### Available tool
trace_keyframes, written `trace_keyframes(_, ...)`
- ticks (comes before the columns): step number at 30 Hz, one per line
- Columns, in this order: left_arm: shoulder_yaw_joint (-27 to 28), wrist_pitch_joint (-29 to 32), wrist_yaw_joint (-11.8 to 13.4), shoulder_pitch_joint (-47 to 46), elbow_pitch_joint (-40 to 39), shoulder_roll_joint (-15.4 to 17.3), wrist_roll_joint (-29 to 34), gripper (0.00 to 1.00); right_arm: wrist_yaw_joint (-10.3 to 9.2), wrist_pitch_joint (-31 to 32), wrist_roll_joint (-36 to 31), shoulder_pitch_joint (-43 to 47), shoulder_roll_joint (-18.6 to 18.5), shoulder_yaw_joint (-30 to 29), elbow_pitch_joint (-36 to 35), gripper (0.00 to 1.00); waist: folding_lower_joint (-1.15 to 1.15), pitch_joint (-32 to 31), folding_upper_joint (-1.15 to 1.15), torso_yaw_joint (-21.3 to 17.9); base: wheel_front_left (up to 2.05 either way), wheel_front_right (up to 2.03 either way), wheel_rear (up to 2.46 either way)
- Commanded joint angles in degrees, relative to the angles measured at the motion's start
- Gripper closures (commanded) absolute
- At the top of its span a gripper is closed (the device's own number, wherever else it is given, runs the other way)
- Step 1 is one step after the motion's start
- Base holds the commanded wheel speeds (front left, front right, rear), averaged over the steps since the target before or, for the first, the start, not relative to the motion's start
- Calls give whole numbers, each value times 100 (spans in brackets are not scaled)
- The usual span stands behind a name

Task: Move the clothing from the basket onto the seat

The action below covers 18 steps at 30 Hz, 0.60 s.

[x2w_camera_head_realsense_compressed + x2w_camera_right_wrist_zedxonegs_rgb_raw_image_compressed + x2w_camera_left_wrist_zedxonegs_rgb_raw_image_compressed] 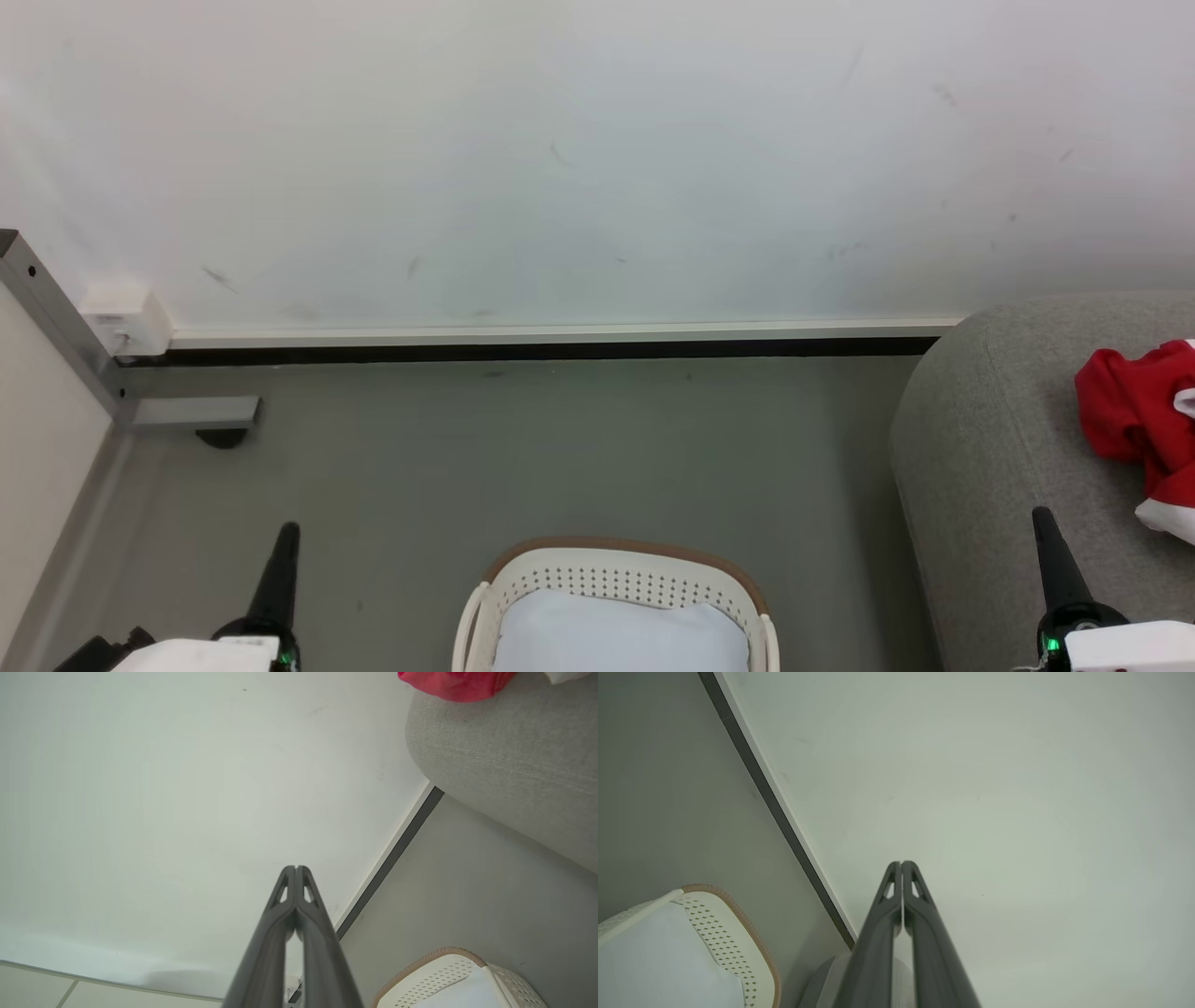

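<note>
The task is judged largely done: the clothing point(1130, 420) is seen heaped on the seat point(990, 448), a pale pad point(616, 635) is seen in the basket's point(616, 581) visible part, and the left end effector point(288, 532) and right end effector point(1042, 518) are held fully closed, with nothing gripped.

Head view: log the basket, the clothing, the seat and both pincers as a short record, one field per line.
basket: on the floor, bottom centre, near part cut off by the frame
basket contents: pale blue pad in the visible part
clothing: red, bunched on the seat, at the right edge
seat: grey, right of the basket, apart from it
left pincer: shut, empty, lower left
right pincer: shut, empty, lower right, in front of the seat
</note>
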Motion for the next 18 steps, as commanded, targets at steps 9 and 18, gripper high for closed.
trace_keyframes(9,66,125,-17,-132,-24,-24,-469,100,-9,105,459,-118,-65,-113,-61,100,0,7,0,28,0,0,0)
trace_keyframes(18,96,226,-18,-175,-16,-56,-811,100,-10,202,837,-128,-74,-191,-73,100,0,14,0,58,0,0,0)
